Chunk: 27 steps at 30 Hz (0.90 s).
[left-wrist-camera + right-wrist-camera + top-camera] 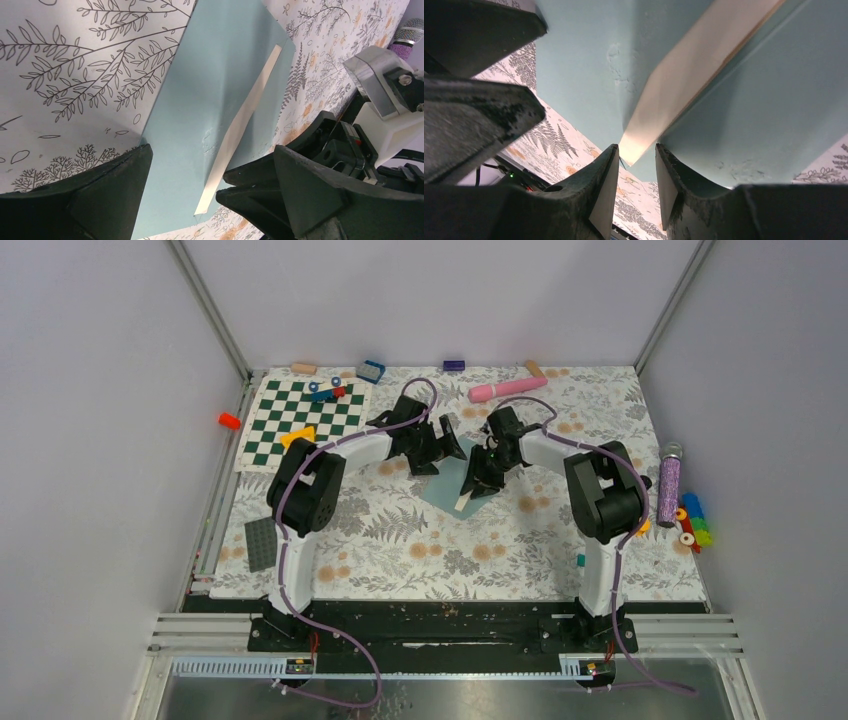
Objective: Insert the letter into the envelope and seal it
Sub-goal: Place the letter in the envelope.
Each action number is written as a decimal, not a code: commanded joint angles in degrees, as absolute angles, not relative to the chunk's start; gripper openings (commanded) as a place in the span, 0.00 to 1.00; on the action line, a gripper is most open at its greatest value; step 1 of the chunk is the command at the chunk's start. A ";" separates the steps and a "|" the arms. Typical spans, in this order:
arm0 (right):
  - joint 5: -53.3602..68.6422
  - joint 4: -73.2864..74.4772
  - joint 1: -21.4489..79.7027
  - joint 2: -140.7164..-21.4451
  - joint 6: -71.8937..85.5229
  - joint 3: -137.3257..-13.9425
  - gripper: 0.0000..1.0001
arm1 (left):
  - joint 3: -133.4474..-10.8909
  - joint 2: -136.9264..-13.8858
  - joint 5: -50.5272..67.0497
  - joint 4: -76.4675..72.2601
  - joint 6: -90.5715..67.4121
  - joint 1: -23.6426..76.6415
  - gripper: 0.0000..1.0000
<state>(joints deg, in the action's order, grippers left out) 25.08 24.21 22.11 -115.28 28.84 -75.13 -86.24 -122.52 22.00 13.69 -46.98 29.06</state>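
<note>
The envelope (210,90) lies flat on the bench (400,550), below and between the fingers of the left end effector (212,155). A narrow strip of the letter (241,125) shows along one envelope edge. Its long axis runs away from the left end effector, slanting right. The strip's near corner points into the gap of the right end effector (636,150), just ahead of the fingertips.

Left end effector: jaws spread wide, gripping nothing. Right end effector: jaws partly parted, bench print visible between them.

Both arms bend inward with wrists tilted down and meet over the envelope. The bench carries a leaf-and-flower print. Pale walls (430,300) enclose it.
</note>
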 commanded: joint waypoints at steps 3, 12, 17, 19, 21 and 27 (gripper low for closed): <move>24.51 23.73 22.68 -110.93 29.19 -73.26 0.41 | -85.54 -122.78 17.61 18.63 -45.26 27.70 0.99; 25.05 23.49 23.24 -112.64 29.93 -74.12 0.41 | -85.63 -122.84 17.68 18.68 -45.31 27.77 0.99; 25.34 23.30 23.96 -114.27 30.55 -75.16 0.41 | -85.27 -122.32 17.38 18.46 -45.26 27.77 0.99; 25.39 23.30 24.23 -114.69 30.63 -75.52 0.41 | -85.42 -122.43 17.41 18.50 -45.26 27.75 0.99; 25.44 23.25 24.41 -114.92 30.83 -75.69 0.41 | -85.46 -122.58 17.62 18.54 -45.33 27.77 0.99; 25.57 22.80 24.94 -115.91 31.33 -76.24 0.41 | -85.36 -122.61 17.67 18.57 -45.35 27.74 0.99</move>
<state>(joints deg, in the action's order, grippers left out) 25.06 23.27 24.16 -114.76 30.35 -74.06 -86.24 -122.43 21.98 14.00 -46.98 28.71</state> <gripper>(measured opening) 0.404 0.985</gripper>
